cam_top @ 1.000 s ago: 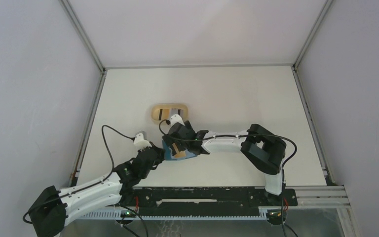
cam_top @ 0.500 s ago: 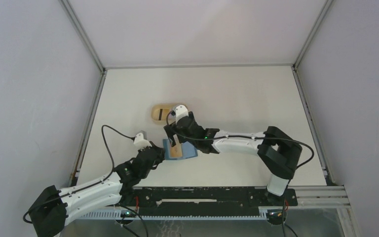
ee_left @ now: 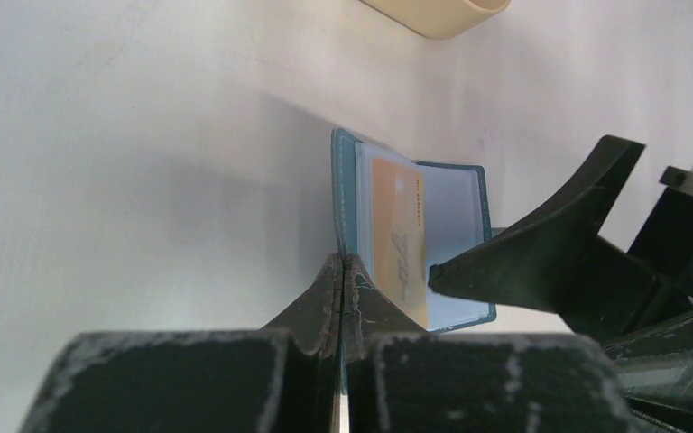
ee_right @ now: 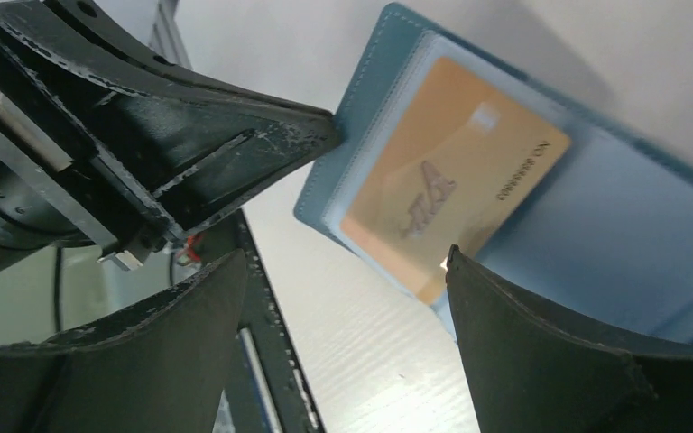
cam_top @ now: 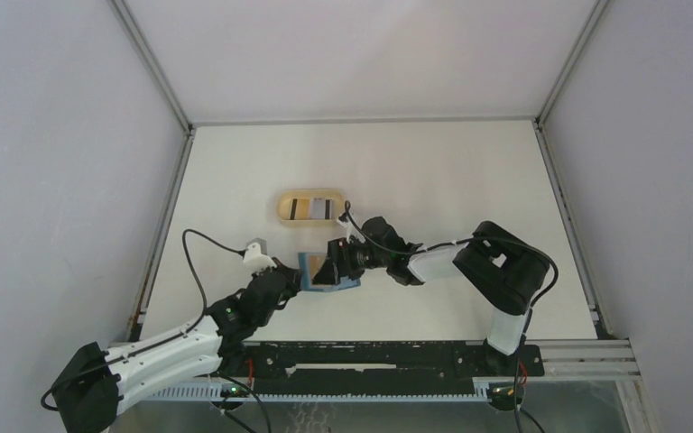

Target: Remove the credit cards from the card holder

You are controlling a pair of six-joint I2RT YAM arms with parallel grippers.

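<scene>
The teal-blue card holder [cam_top: 348,283] lies open on the table. An orange credit card [ee_right: 451,185] sits in its left inner pocket and also shows in the left wrist view [ee_left: 398,233]. My left gripper [ee_left: 344,268] is shut on the holder's left cover edge [ee_left: 337,194]. In the top view it [cam_top: 299,280] is at the holder's left side. My right gripper [ee_right: 345,255] is open, low over the holder's near edge. Its right fingertip [ee_right: 469,280] is at the corner of the orange card. In the top view it [cam_top: 334,263] is above the holder.
A tan oval dish [cam_top: 281,209] stands just behind the holder and holds a golden-yellow card and a greyish card with dark stripes [cam_top: 311,207]. Its rim shows at the top of the left wrist view [ee_left: 433,11]. The metal rail [cam_top: 397,354] runs along the table's near edge.
My right gripper moved a little and turned over the holder, open. The cards in the dish are now uncovered. The left gripper kept its hold.
</scene>
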